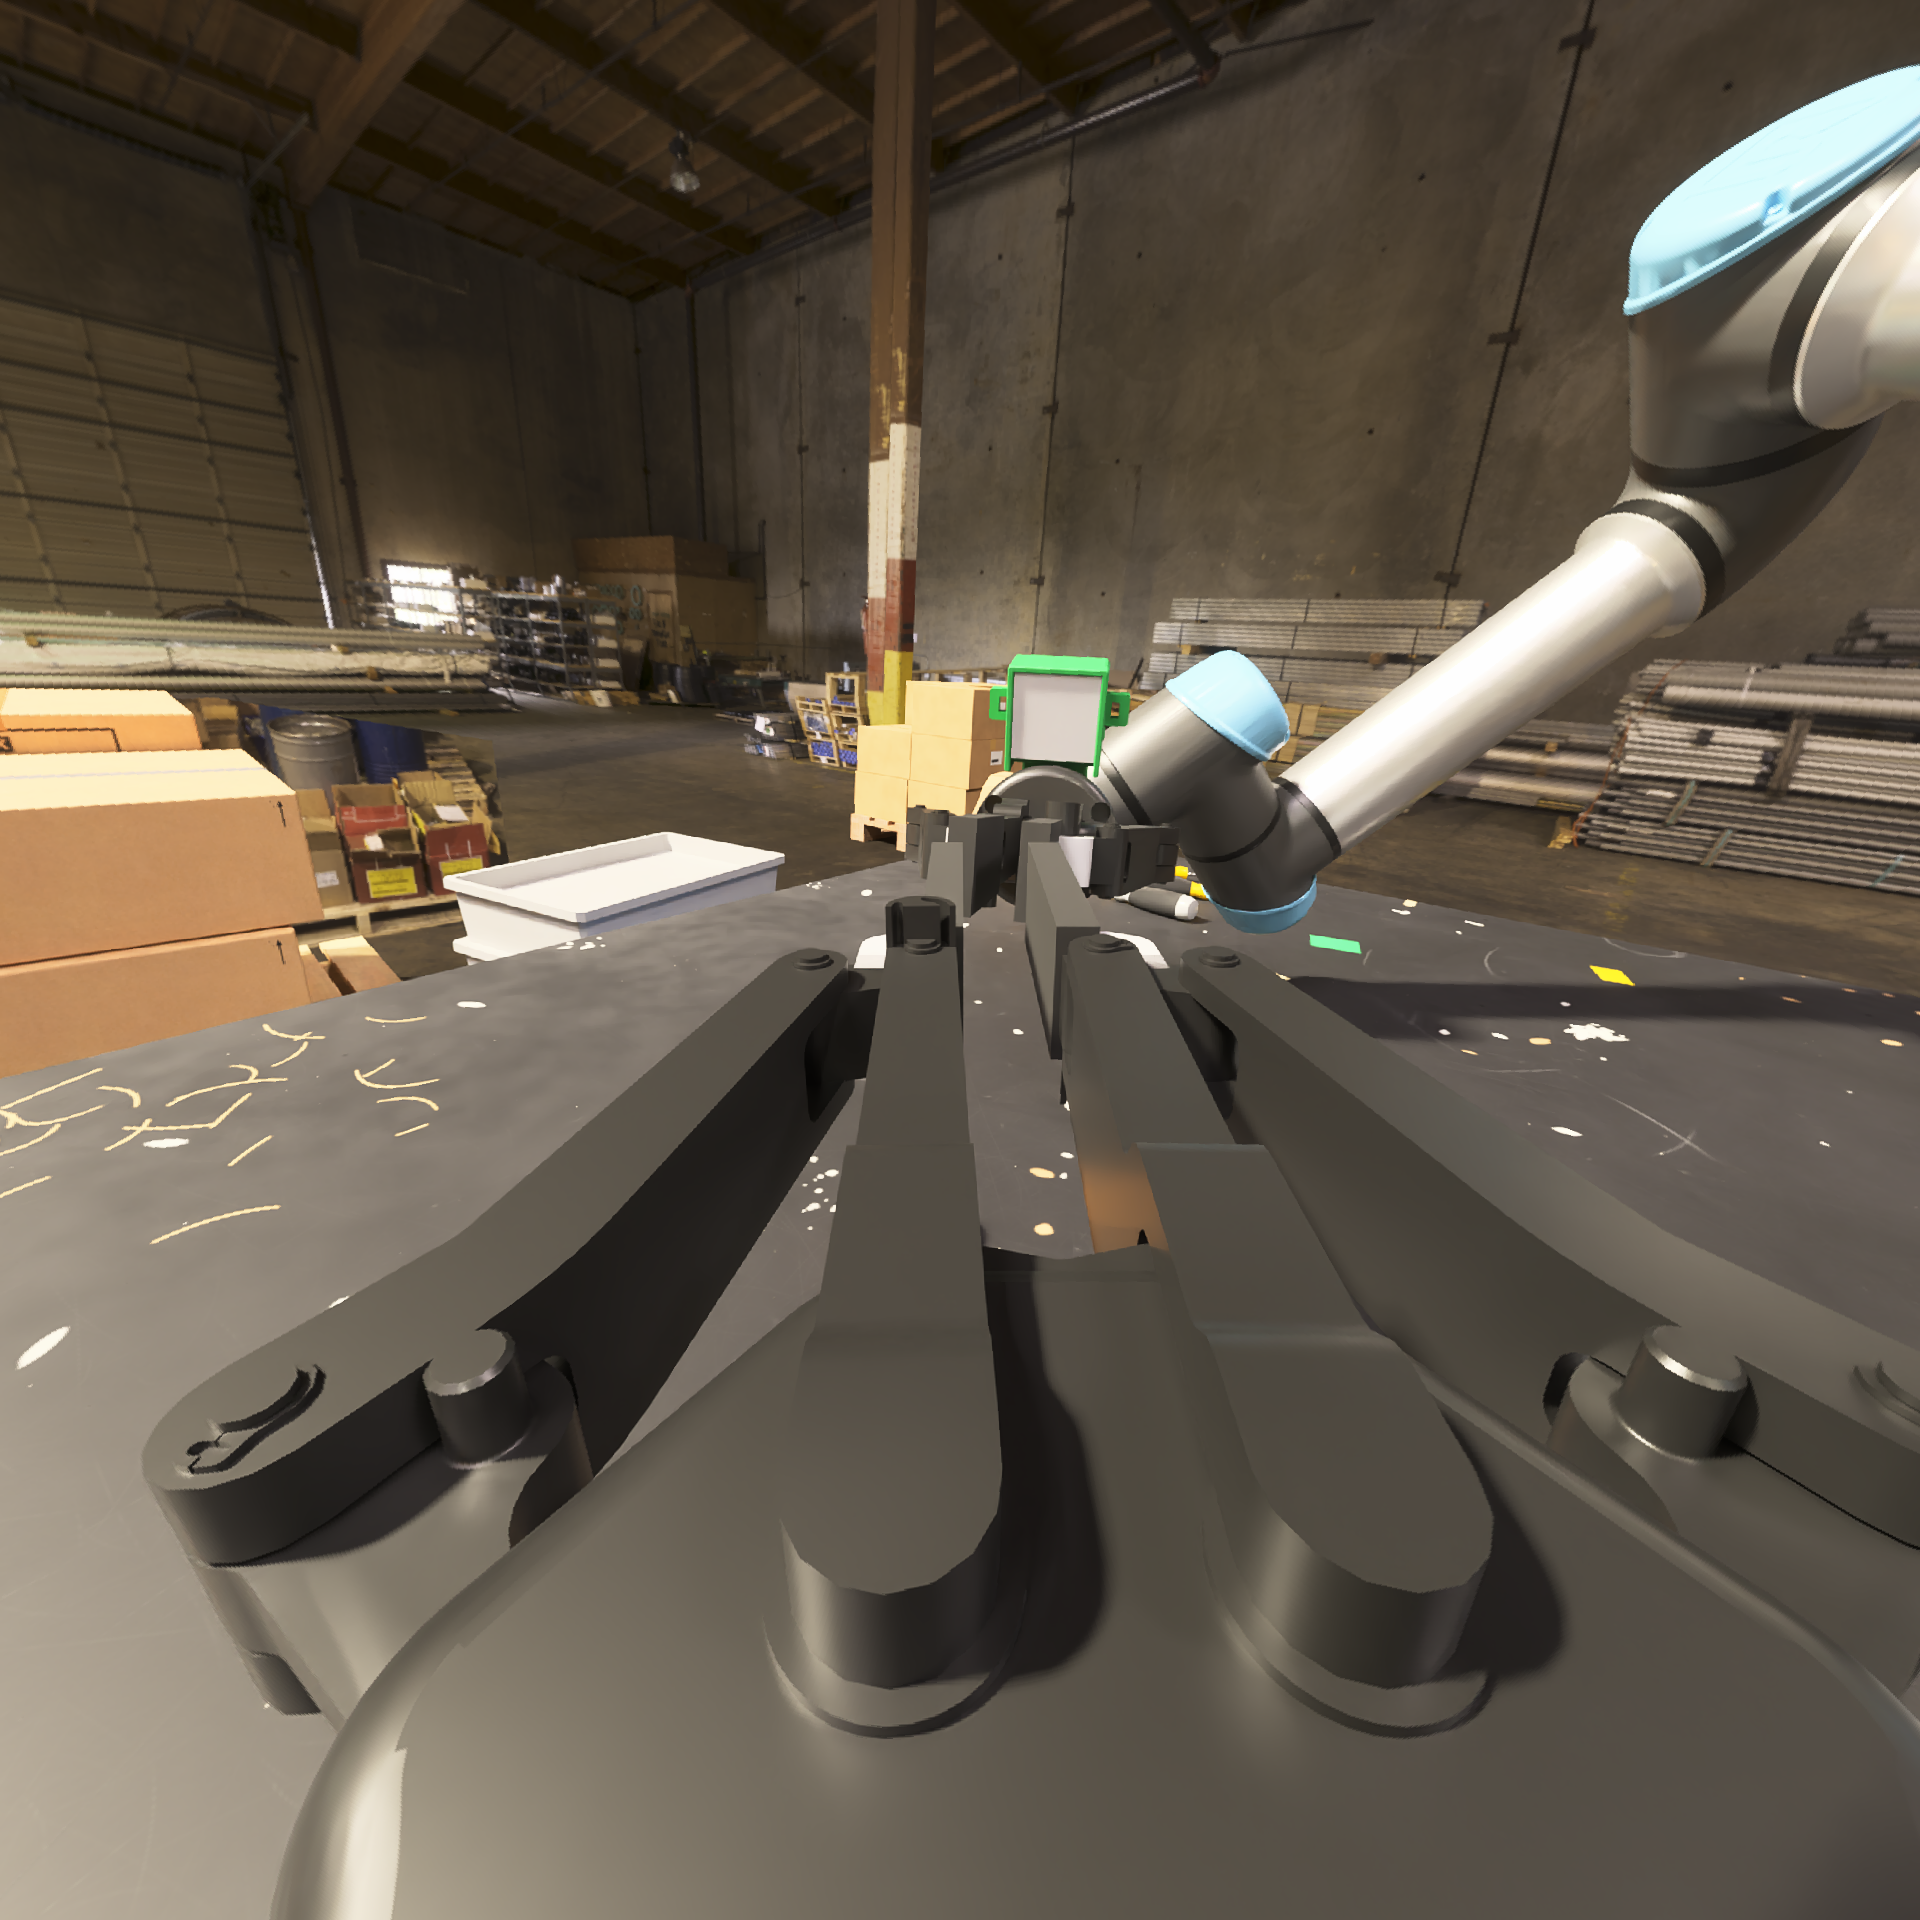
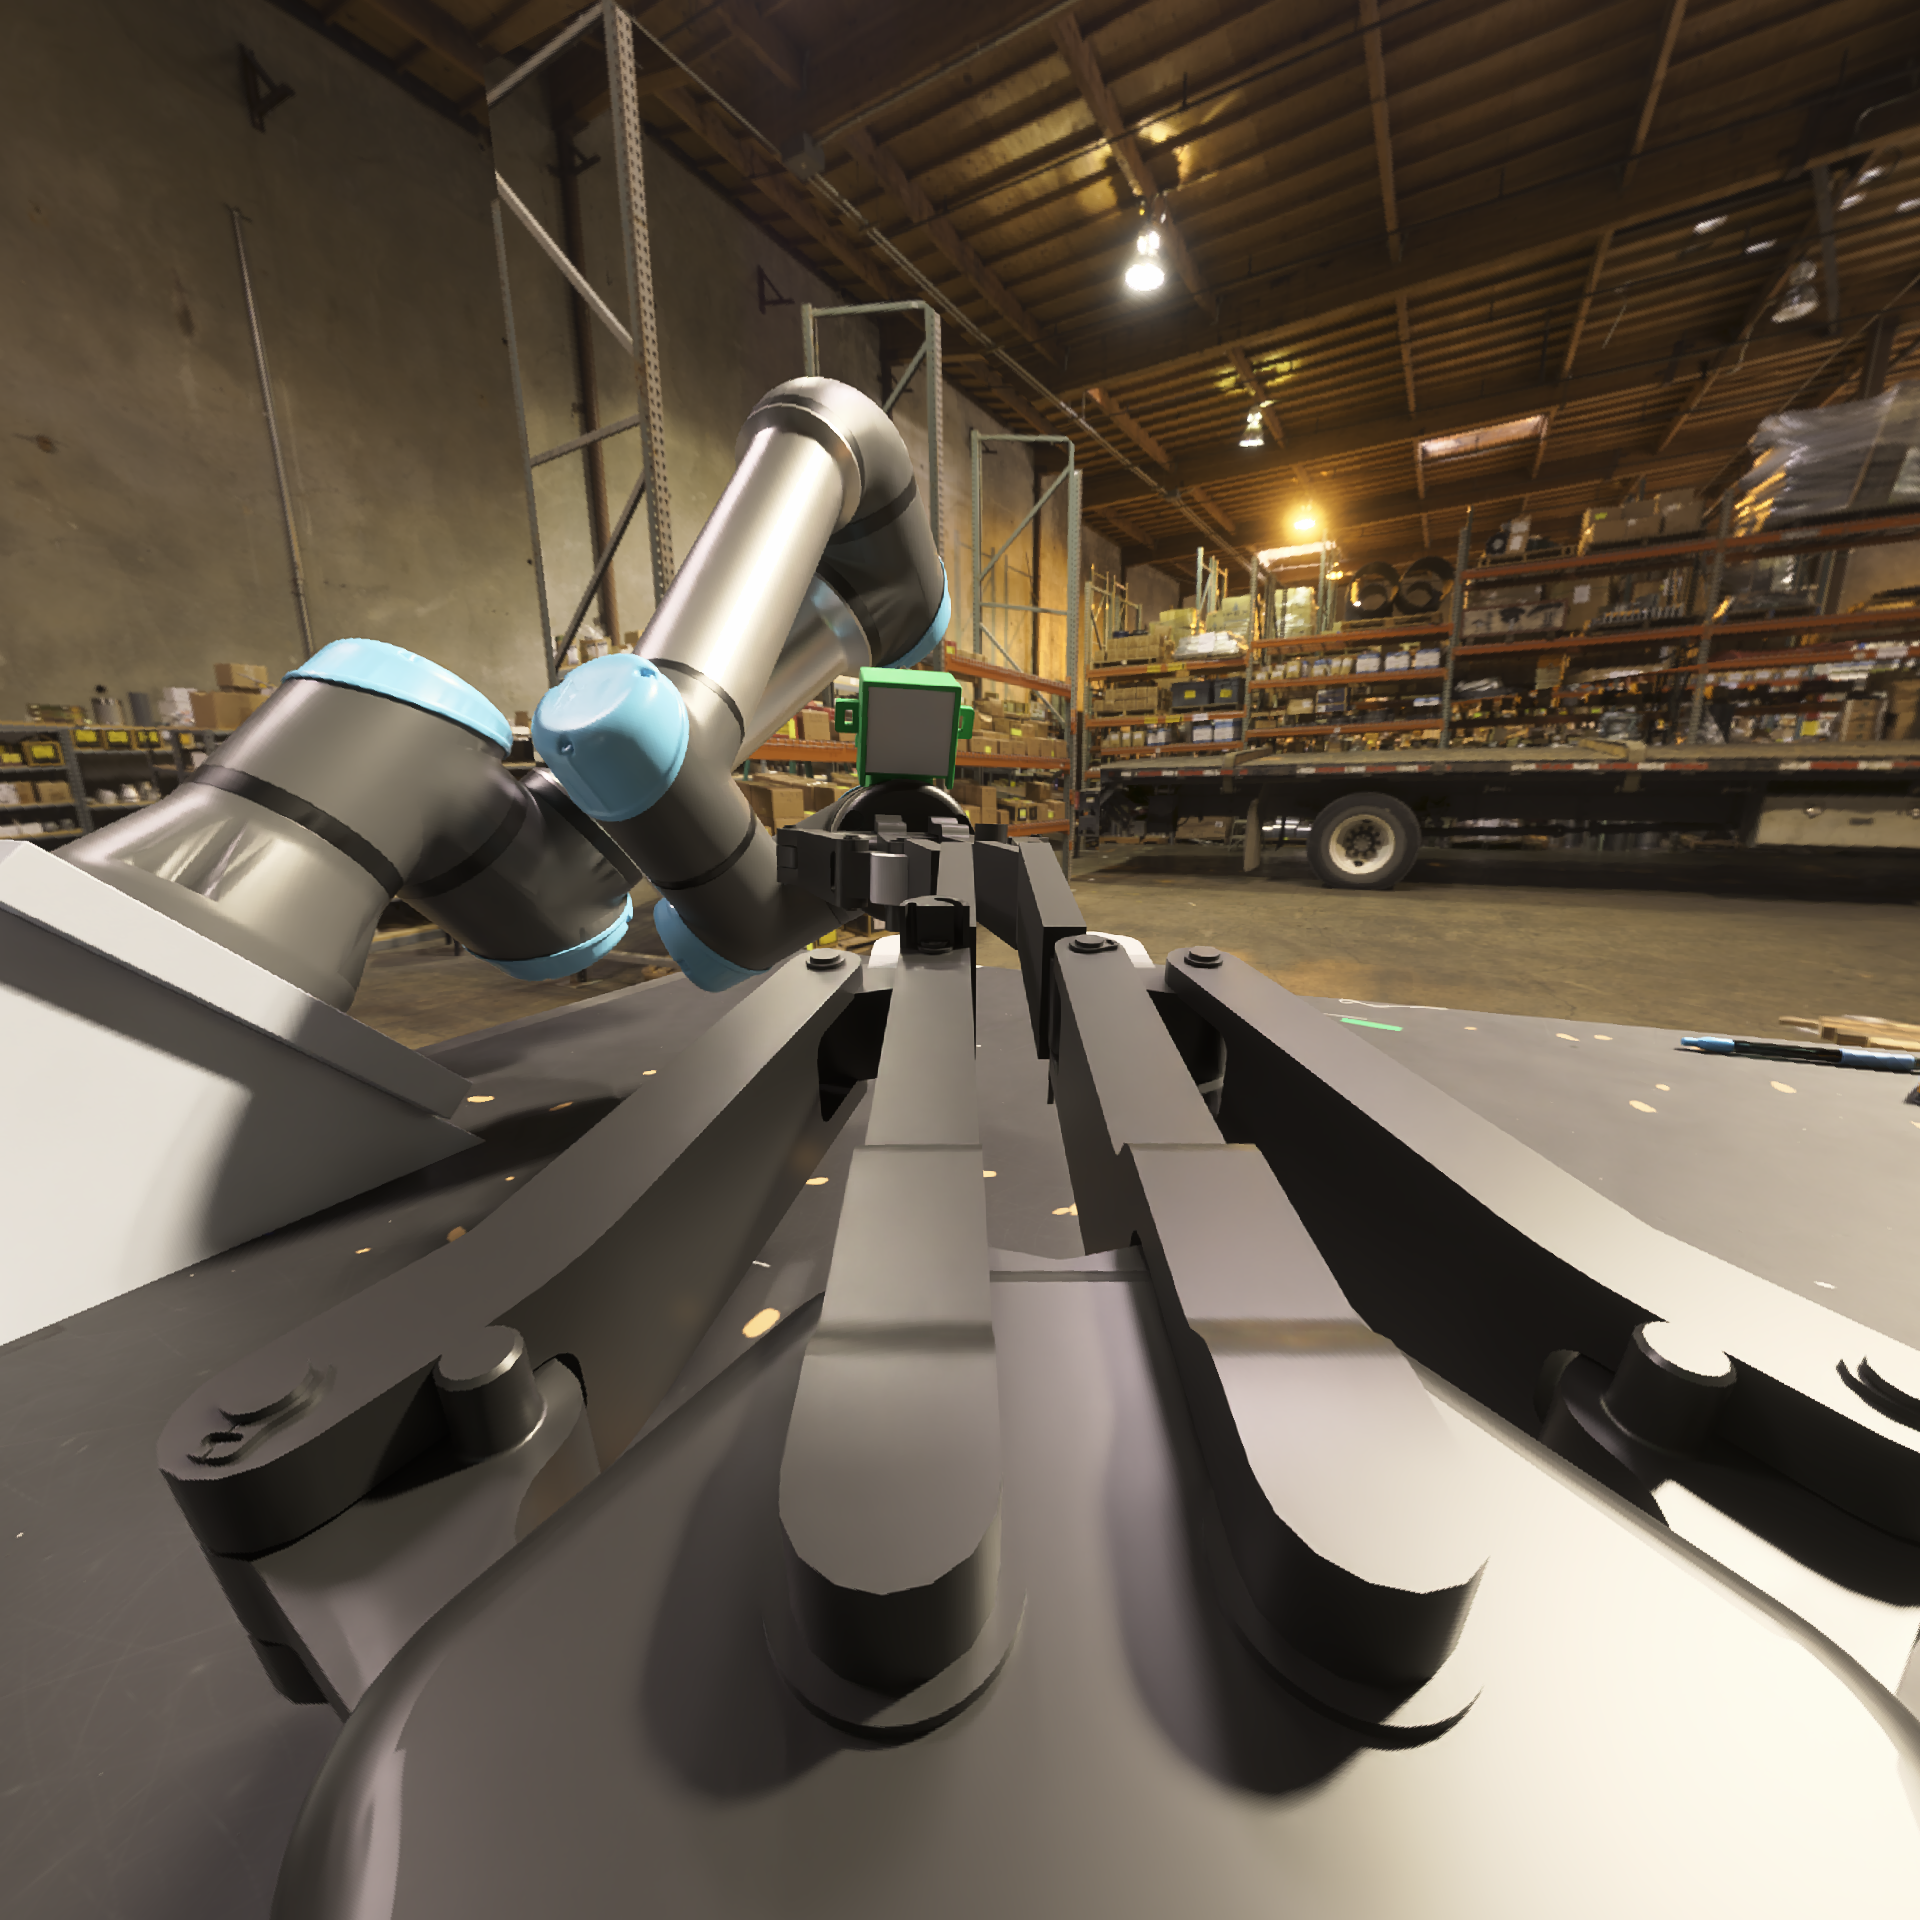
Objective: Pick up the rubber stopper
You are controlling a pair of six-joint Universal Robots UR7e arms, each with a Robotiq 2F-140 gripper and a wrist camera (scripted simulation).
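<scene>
My left gripper (image 1: 989,909) reaches low over the dark table (image 1: 312,1195), its fingers drawn together with only a thin slit between them. My right gripper (image 2: 992,906) faces it tip to tip, shut the same way. I cannot pick out the rubber stopper with certainty. A small pale tapered piece (image 1: 1075,858) stands beside the far gripper's fingers; it shows grey in the right wrist view (image 2: 888,878). An orange-brown patch (image 1: 1114,1195) shows under my left gripper's right link. White edges (image 1: 873,951) peek out behind the left fingers.
A white tray (image 1: 623,883) sits at the table's far left edge. A dark marker with a white end (image 1: 1164,902) lies by the right arm (image 1: 1455,717). A blue-and-black pen (image 2: 1797,1055) lies at the right. The left arm's grey mount (image 2: 156,1039) stands close by.
</scene>
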